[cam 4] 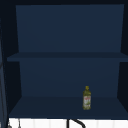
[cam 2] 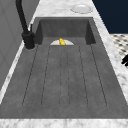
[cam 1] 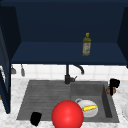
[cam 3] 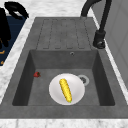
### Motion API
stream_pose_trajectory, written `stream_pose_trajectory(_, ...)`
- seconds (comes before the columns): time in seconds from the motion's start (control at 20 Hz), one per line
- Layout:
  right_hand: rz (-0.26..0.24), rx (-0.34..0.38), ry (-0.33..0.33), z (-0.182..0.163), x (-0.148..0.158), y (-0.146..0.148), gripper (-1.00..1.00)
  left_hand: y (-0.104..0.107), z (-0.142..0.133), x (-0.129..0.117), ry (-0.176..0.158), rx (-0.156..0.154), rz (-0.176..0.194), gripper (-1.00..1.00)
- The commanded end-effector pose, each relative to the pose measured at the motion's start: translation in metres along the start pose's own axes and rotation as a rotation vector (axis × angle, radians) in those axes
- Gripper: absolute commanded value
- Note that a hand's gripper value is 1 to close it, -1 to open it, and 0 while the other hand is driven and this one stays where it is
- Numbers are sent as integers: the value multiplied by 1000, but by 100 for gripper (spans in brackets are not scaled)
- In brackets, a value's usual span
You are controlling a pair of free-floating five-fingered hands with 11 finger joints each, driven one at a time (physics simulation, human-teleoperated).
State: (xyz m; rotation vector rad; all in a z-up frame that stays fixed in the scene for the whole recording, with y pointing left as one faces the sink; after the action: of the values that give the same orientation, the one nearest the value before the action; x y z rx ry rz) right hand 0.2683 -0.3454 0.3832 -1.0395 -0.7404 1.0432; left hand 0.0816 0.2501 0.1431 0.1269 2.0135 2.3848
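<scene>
My left hand [cam 1: 35, 118] hangs at seven o'clock by the sink's [cam 1: 45, 100] front edge — fingers unreadable. The corn cob [cam 1: 90, 108] lies on the white plate [cam 1: 93, 113] in the basin. My right hand [cam 1: 114, 83] — three o'clock, finger spread unclear.

You are looking at evenly lit renders with flat, soft light and no single lamp to trace. The grey sink [cam 1: 45, 97] reads mid-bright, its basin walls a shade darker than its floor. The white plate [cam 3: 67, 89] casts no sharp shadow on the basin floor, and the yellow corn cob [cam 3: 65, 90] on it is vivid, without glare. The open wall cabinet [cam 4: 67, 37] is dim, deep navy, its far corners almost black. The olive oil bottle [cam 4: 86, 98] has blurred edges and an unreadable label. Everything looks softly blurred.
</scene>
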Motion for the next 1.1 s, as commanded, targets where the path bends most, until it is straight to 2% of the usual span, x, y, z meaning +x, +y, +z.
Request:
stream_pose_trajectory(0.0, 16, 16, -25, 18, 17, -9, 100, 0, 0, 0, 0, 0, 0, 0)
stream_pose_trajectory(0.2, 15, 15, -26, 36, 34, -18, 100, 0, 0, 0, 0, 0, 0, 0)
stream_pose_trajectory(0.35, -22, -32, -8, 58, 48, -13, 100, 0, 0, 0, 0, 0, 0, 0)
stream_pose_trajectory(0.55, -26, -50, -7, 83, 65, -13, 100, 0, 0, 0, 0, 0, 0, 0)
stream_pose_trajectory(0.85, 18, 9, -51, 104, 91, -29, 100, 0, 0, 0, 0, 0, 0, 0)
stream_pose_trajectory(1.05, 42, 70, -54, 118, 108, -50, 100, 0, 0, 0, 0, 0, 0, 0)
